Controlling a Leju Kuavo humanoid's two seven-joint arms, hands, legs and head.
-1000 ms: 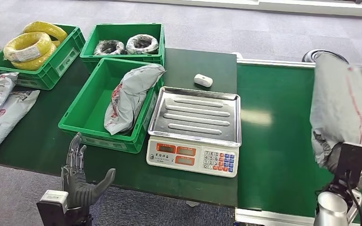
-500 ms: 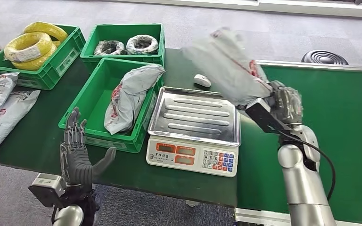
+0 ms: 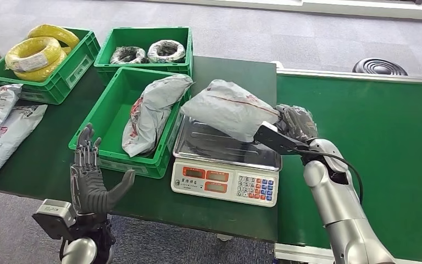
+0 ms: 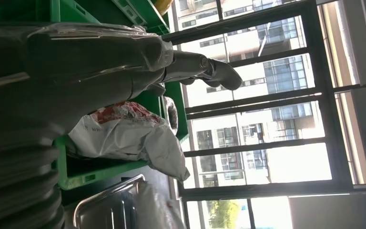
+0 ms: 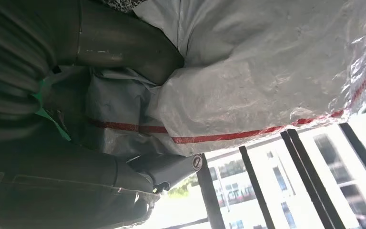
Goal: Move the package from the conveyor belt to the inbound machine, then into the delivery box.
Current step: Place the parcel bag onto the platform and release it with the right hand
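Grey crinkled plastic mailer package [image 3: 228,109] with a red stripe is gripped by the right hand [image 3: 295,123] and held tilted over the steel tray of the weighing scale [image 3: 226,155]. The left hand [image 3: 90,181] is raised empty, fingers spread, before the green plastic crate [image 3: 106,120].

Right hand [image 3: 295,122] clenched, arm extended, left hand [image 3: 90,184] raised, fingers spread

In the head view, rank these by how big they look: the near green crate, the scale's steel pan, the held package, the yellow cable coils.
1. Near green crate.
2. Scale's steel pan, partly covered by the package, so this rank is unsure.
3. Held package, gripped by the right hand, close in size to the pan.
4. Yellow cable coils, farther from the camera.
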